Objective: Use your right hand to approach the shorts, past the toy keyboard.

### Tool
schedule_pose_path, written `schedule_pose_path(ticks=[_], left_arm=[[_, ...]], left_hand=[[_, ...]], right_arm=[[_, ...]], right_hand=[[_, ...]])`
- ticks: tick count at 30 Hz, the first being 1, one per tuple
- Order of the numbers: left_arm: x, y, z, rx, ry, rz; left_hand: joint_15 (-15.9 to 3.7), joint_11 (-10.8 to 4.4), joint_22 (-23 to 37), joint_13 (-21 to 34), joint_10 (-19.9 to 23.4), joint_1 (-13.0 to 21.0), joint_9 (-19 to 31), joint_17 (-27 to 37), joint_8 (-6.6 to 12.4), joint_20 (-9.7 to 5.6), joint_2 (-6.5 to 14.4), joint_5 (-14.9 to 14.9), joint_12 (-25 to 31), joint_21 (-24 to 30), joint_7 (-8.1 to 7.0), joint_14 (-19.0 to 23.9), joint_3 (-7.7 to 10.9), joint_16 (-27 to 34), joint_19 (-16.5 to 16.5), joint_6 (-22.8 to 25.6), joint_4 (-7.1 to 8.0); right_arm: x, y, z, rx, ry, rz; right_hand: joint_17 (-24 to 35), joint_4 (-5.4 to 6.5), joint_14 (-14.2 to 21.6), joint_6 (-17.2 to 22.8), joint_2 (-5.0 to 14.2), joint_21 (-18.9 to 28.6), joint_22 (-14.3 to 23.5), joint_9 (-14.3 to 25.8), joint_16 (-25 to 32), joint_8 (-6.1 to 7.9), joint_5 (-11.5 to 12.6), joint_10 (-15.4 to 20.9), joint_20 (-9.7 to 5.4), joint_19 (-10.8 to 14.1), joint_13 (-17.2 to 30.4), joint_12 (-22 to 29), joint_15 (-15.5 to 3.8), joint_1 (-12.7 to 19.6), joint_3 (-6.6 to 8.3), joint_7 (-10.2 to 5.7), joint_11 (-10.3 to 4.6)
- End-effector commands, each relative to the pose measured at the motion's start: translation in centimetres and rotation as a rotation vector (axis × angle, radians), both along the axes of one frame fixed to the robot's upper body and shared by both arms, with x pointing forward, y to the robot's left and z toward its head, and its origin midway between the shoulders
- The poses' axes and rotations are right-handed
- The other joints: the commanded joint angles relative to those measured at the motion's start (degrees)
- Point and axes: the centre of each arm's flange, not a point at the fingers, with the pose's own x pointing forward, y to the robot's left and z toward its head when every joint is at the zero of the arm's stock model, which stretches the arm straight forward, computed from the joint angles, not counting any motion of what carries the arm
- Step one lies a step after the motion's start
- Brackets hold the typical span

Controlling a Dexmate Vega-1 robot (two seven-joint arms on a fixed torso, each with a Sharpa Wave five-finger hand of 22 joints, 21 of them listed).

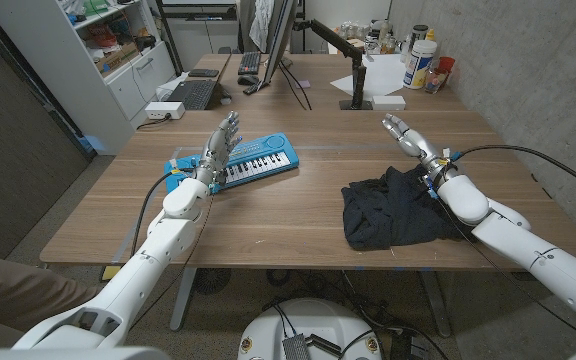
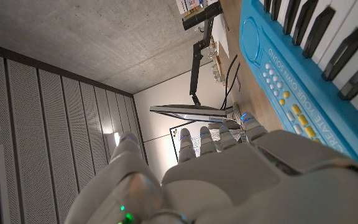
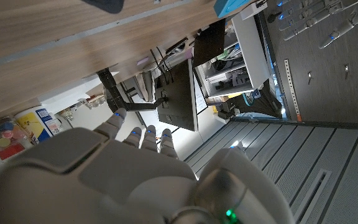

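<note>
The dark shorts [image 1: 388, 212] lie crumpled on the wooden table [image 1: 298, 215], right of the middle. My right hand [image 1: 408, 135] hovers just beyond their far right corner, fingers stretched out and holding nothing; its forearm crosses the shorts' right edge. The blue toy keyboard [image 1: 258, 163] lies left of centre. At its left end stands my left hand [image 1: 220, 148], fingers spread and empty. In the left wrist view the keyboard [image 2: 303, 68] runs close beside my left hand [image 2: 229, 168]. The right wrist view looks over my right hand [image 3: 123, 174] toward the table's far end.
At the far end stand a monitor on an arm [image 1: 280, 35], a black computer keyboard [image 1: 250, 62], a laptop [image 1: 193, 95], white paper [image 1: 380, 78] and bottles [image 1: 420, 60]. A concrete wall [image 1: 538, 70] runs along the right side. White shelving [image 1: 98, 50] stands far left.
</note>
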Motion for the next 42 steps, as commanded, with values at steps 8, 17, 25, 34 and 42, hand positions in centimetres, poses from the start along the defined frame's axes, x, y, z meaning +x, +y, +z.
schedule_pose_path(ticks=[8, 17, 25, 34, 42], left_arm=[[0.0, 0.0, 0.1, 0.005, 0.000, 0.003], [-0.1, 0.4, -0.4, 0.020, 0.020, 0.031], [-0.2, 0.7, -0.5, 0.013, 0.019, 0.037], [-0.2, 0.4, -0.6, 0.020, 0.026, 0.030], [-0.2, 0.3, -0.7, 0.023, 0.023, 0.032]], left_hand=[[-0.17, -0.11, -0.01, 0.19, -0.25, 0.46, 0.22, 0.16, -0.05, 0.30, -0.01, 0.31, 0.12, 0.25, -0.33, -0.49, 0.42, 0.09, -0.42, 0.12, -0.15], [0.03, 0.13, -0.01, 0.19, -0.29, 0.36, 0.23, 0.17, -0.07, 0.30, -0.05, 0.31, 0.12, 0.28, -0.30, -0.26, 0.39, 0.20, -0.44, 0.12, -0.10], [0.13, 0.04, -0.01, 0.19, -0.29, 0.29, 0.23, 0.18, -0.08, 0.31, -0.07, 0.31, 0.13, 0.27, -0.31, -0.26, 0.37, 0.22, -0.53, 0.13, -0.06], [0.10, 0.15, -0.01, 0.18, -0.21, 0.20, 0.23, 0.19, -0.11, 0.30, -0.09, 0.31, 0.18, 0.27, -0.28, -0.37, 0.34, 0.19, -0.59, 0.11, -0.02], [0.04, 0.29, -0.01, 0.18, -0.46, 0.06, 0.23, 0.20, -0.10, 0.31, -0.06, 0.33, 0.10, 0.22, -0.22, -1.35, 0.33, -0.08, -0.84, 0.18, 0.06]], right_arm=[[-1.1, -0.2, 0.5, -0.143, -0.047, -0.067], [-1.3, -0.2, 1.0, -0.214, -0.060, -0.079], [-1.8, -0.2, 1.2, -0.270, -0.075, -0.089], [-2.8, -0.9, 1.1, -0.337, -0.079, -0.097], [-3.4, -1.4, 0.9, -0.375, -0.078, -0.110]], right_hand=[[0.11, -0.14, -2.61, 0.00, -0.42, 0.26, 0.17, 0.17, 0.28, 0.50, 0.18, -0.33, 0.23, -0.30, 0.07, 0.45, -0.75, 0.37, -0.25, -0.48, -0.32], [0.09, -0.13, -2.88, 0.03, -0.41, 0.26, 0.16, 0.17, 0.24, 0.50, 0.15, -0.67, 0.24, -0.45, 0.05, 0.39, -0.62, 0.36, -0.31, -0.09, -0.31], [0.09, -0.12, -2.98, -0.28, -0.36, 0.24, 0.16, 0.17, 0.25, 0.38, 0.14, -0.85, 0.39, -0.59, 0.04, 0.36, -0.61, 0.36, -0.32, -0.26, -0.33], [0.07, -0.15, -2.88, -0.08, -0.34, 0.30, 0.15, 0.17, 0.33, 0.48, 0.12, -0.64, 0.53, -0.54, 0.04, 0.49, -0.59, 0.44, -0.31, -0.48, -0.43], [0.06, -0.19, -2.90, 0.05, -0.32, 0.34, 0.15, 0.18, 0.35, 0.53, 0.11, -0.60, 0.66, -0.51, 0.04, 0.54, -0.56, 0.51, -0.30, -0.73, -0.41]])
